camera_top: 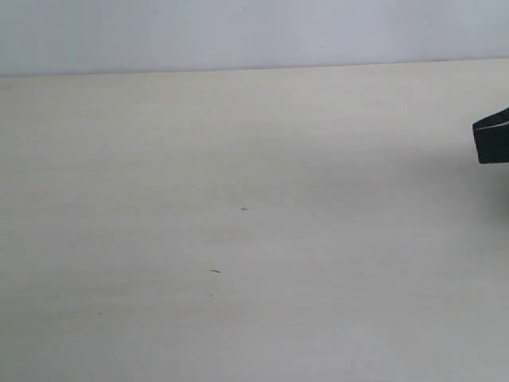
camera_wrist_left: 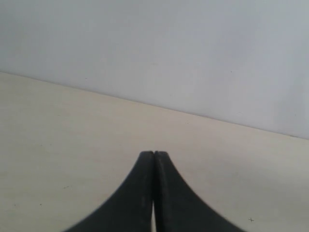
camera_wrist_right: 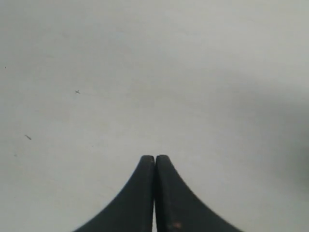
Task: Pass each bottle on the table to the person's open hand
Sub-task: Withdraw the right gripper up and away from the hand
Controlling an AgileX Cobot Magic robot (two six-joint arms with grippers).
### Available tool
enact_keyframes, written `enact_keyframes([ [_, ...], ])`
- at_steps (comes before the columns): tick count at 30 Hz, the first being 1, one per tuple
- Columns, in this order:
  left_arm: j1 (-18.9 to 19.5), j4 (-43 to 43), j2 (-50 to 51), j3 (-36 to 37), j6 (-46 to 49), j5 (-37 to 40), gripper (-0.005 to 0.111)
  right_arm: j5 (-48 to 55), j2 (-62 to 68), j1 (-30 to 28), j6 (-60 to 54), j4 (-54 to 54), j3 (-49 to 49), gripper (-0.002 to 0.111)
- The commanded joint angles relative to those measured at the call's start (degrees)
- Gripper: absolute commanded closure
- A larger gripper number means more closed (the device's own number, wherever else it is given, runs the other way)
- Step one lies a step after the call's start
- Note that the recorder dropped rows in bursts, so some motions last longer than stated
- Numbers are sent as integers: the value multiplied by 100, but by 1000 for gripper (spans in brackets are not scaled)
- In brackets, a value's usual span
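Observation:
No bottle and no person's hand shows in any view. The table [camera_top: 238, 239] is a wide pale beige wood-grain top with a few tiny dark specks. My left gripper [camera_wrist_left: 154, 153] is shut with nothing between its black fingers, above the table well short of its far edge. My right gripper [camera_wrist_right: 155, 157] is also shut and empty, over the tabletop [camera_wrist_right: 145, 72]. In the exterior view only a black piece of the right gripper [camera_top: 493, 137] pokes in at the right edge; the left arm is out of that view.
A plain pale wall [camera_top: 238, 32] rises behind the table's far edge; the same wall [camera_wrist_left: 169, 48] fills the upper part of the left wrist view. Small dark marks [camera_top: 215, 270] dot the tabletop.

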Motion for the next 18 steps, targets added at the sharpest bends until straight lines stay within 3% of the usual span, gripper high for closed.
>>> enact_keyframes([
  [1,11,16,-37,18,-4,27,107,-126,-302,11,-47,1,28,108],
  [18,11,16,-37,18,-4,39,107,-126,-326,24,-53,2,28,108],
])
